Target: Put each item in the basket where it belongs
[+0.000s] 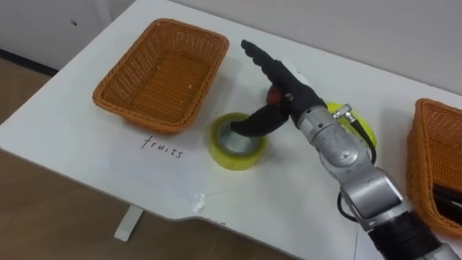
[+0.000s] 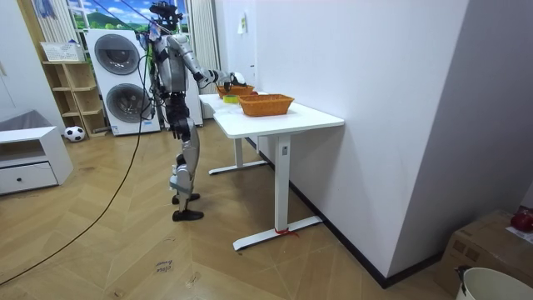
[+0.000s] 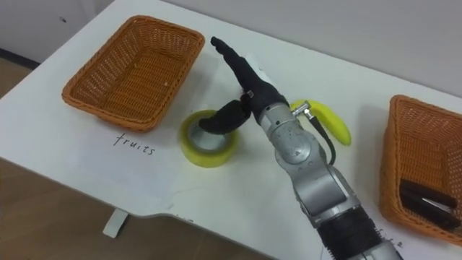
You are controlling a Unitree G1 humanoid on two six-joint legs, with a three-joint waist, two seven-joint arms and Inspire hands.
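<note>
Most of a red thing (image 1: pixel 272 92) hides behind the spread right hand (image 1: pixel 284 81).

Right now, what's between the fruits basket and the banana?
The yellow tape roll with the right robot hand over it, seen in both eye views.
</note>
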